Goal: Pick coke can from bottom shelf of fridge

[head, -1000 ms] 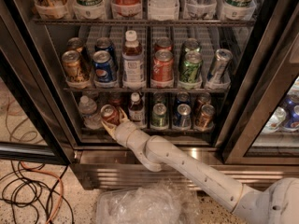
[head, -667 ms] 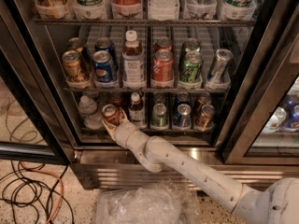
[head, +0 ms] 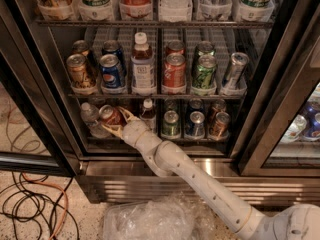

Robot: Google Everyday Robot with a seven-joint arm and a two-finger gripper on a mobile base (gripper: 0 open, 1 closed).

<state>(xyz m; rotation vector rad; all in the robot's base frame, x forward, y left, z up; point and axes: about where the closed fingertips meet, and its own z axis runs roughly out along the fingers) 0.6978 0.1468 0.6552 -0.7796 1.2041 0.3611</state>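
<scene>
The coke can [head: 109, 115], red with a silver top, is tilted at the left of the bottom shelf [head: 200, 139] of the fridge [head: 45, 84]. My gripper [head: 115, 121] reaches into the shelf from the lower right. Its pale fingers [head: 127, 116] lie on either side of the can and are shut on it. The white arm [head: 200, 184] runs down to the lower right corner of the camera view.
A clear water bottle [head: 90, 116] stands just left of the can and a small bottle [head: 147, 111] just right. Green [head: 171, 123], blue [head: 196, 124] and brown [head: 219, 125] cans stand further right. The rack above holds a Pepsi can [head: 111, 73] and another red can [head: 174, 70]. A crumpled plastic bag [head: 150, 219] and cables [head: 30, 204] lie on the floor.
The gripper and the coke can have edged slightly left and up. The can stays between the fingers; the water bottle beside it has shifted left.
</scene>
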